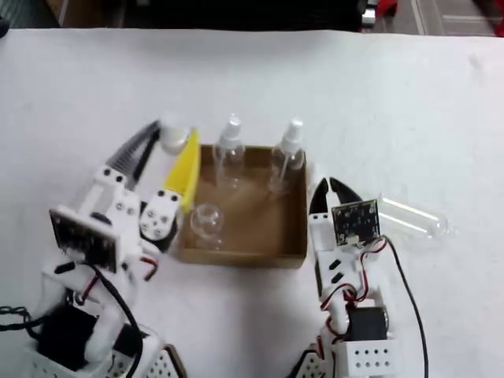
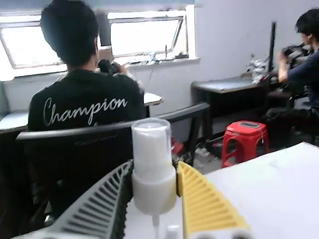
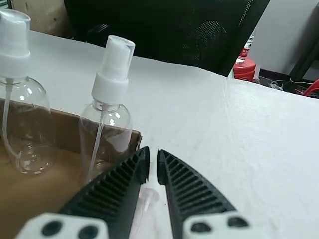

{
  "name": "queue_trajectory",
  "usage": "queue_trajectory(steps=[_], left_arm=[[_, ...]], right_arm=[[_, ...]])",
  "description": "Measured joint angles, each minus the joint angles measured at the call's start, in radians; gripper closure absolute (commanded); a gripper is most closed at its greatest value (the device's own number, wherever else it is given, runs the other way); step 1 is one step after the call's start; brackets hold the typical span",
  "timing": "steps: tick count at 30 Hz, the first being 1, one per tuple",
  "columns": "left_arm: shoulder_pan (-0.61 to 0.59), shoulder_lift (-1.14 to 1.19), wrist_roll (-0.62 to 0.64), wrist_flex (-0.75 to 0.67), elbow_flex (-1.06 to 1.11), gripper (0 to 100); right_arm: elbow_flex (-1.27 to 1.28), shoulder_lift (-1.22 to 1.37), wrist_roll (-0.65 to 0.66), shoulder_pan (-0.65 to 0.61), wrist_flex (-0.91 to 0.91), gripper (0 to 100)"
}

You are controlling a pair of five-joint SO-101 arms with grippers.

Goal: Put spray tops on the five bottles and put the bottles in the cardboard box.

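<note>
- The spray top (image 2: 153,169) is light, hard plastic with a thin tube hanging below it. I judge it rigid enough for a firm pinch at the collar. The tube will flex and must be threaded into a bottle neck.
- The left gripper (image 2: 154,174) is closed on that collar, with one grey and one yellow finger on either side. In the high view it hovers at the far left corner of the cardboard box (image 1: 244,256).
- The open bottle (image 1: 206,223) stands uncapped in the box's near left corner. It is clear, thin-walled and probably slippery and easy to tip, so it is best held around the body.
- Two capped bottles (image 1: 229,153) (image 1: 288,157) stand along the box's far wall.
- Another bare bottle (image 1: 413,218) lies on its side on the tabletop (image 1: 394,94), on the right-edge side of the box.
- The right gripper (image 1: 331,185) sits just outside the box's right wall. Its fingers are nearly together and hold nothing.
- The left wrist view confirms the grip on the collar, which the high view leaves vague. The high view gives the layout of the bottles. The right wrist view shows the thin slit between the right gripper's fingers (image 3: 124,184).
</note>
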Motion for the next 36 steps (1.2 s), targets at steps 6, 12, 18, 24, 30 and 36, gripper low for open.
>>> queue_trajectory(steps=[6, 12, 18, 24, 30, 36], left_arm=[[0.028, 0.109, -0.005, -0.133, 0.074, 98], [0.029, 0.109, -0.012, -0.152, 0.167, 98], [-0.006, 0.032, -0.012, -0.318, 0.344, 98], [-0.006, -0.063, -0.012, -0.347, 0.448, 98], [-0.011, -0.117, -0.012, -0.350, 0.505, 98], [-0.009, -0.121, -0.012, -0.348, 0.545, 98]], right_arm=[[0.000, 0.000, 0.000, 0.000, 0.000, 98.3], [0.000, 0.000, 0.000, 0.000, 0.000, 98.3], [0.000, 0.000, 0.000, 0.000, 0.000, 98.3], [0.000, 0.000, 0.000, 0.000, 0.000, 98.3], [0.000, 0.000, 0.002, 0.000, 0.000, 98.3], [0.000, 0.000, 0.002, 0.000, 0.000, 98.3]])
